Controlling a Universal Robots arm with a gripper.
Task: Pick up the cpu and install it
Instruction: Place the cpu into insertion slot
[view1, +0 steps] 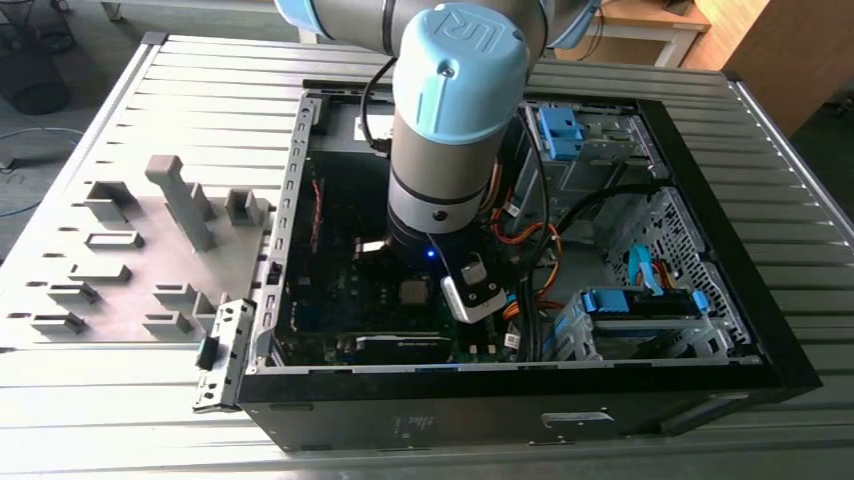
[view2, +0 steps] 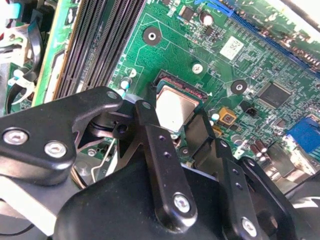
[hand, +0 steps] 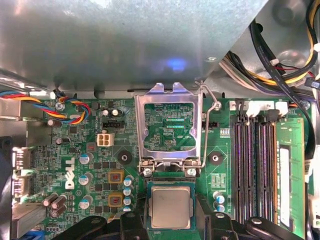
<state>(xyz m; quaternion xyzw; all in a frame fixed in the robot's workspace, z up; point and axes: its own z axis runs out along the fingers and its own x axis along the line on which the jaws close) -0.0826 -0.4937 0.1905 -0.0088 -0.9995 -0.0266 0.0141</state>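
Looks like a robotics lab or test workshop to me. There's a robot arm (view1: 454, 120) down inside an opened computer case (view1: 534, 410) on a slatted aluminium table (view1: 174, 90), with a bunch of grey plastic fixtures (view1: 180, 205) just beside it.

Cpu (hand: 171, 207) dull tan-grey, green rim; motherboard (hand: 222, 182) green; memory slots (hand: 248, 170) black; arm cap (view1: 461, 70) light blue.

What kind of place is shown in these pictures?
Probably a robotics lab bench for computer assembly: an open computer case lies on a slatted metal table, grey fixtures stand beside it, and a robot arm reaches over the motherboard.
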